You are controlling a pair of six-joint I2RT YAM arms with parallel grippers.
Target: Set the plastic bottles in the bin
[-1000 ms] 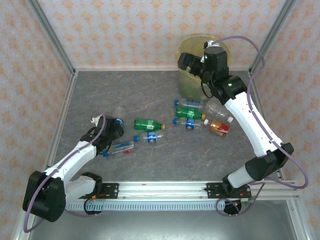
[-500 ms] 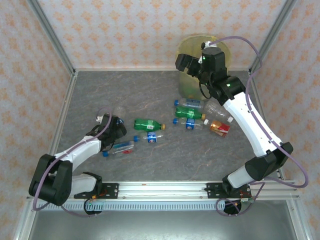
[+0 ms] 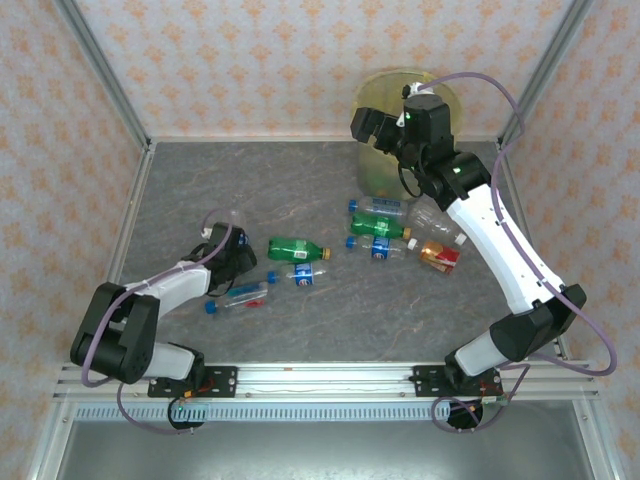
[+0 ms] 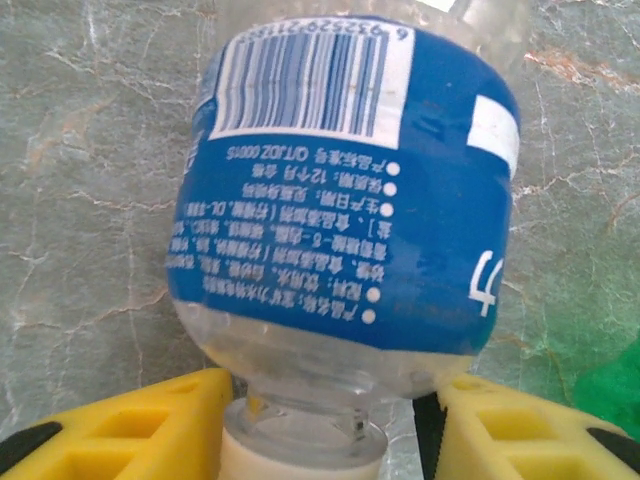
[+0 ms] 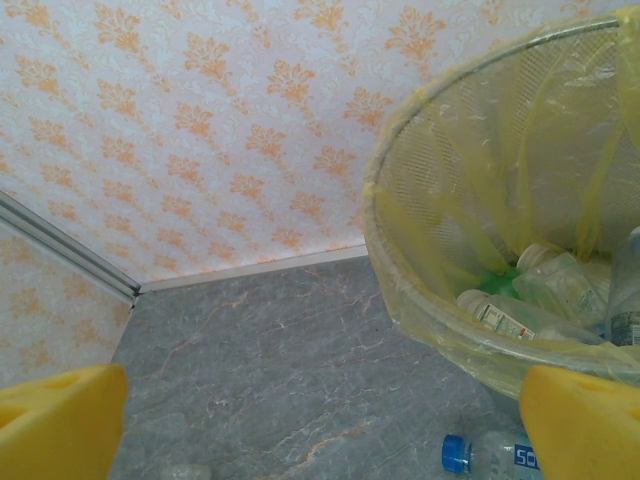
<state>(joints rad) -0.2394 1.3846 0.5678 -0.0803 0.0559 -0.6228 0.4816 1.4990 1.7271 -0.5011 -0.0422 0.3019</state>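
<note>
A clear plastic bottle with a blue label [image 4: 345,190] lies on the table, its white cap towards my left gripper [image 4: 320,440]. The yellow jaws stand close on either side of its neck. The left finger [image 4: 130,420] touches the cap, and a thin gap shows beside the right finger. From above, that left gripper [image 3: 234,257] sits at the table's left. My right gripper [image 3: 372,125] hangs wide open and empty beside the bin [image 3: 378,172]. The yellow-bagged bin [image 5: 450,330] holds several bottles [image 5: 520,300]. More bottles lie mid-table, among them a green one [image 3: 297,246].
A blue-label bottle [image 3: 299,276] and a red-label bottle [image 3: 240,296] lie close to the left gripper. Several bottles [image 3: 385,228] cluster in front of the bin, with an amber one [image 3: 440,256]. Papered walls and metal posts close in the table.
My left gripper has pushed forward onto the blue-label bottle's neck and its jaws have narrowed around it. The right gripper shifted slightly at the bin, then held still.
</note>
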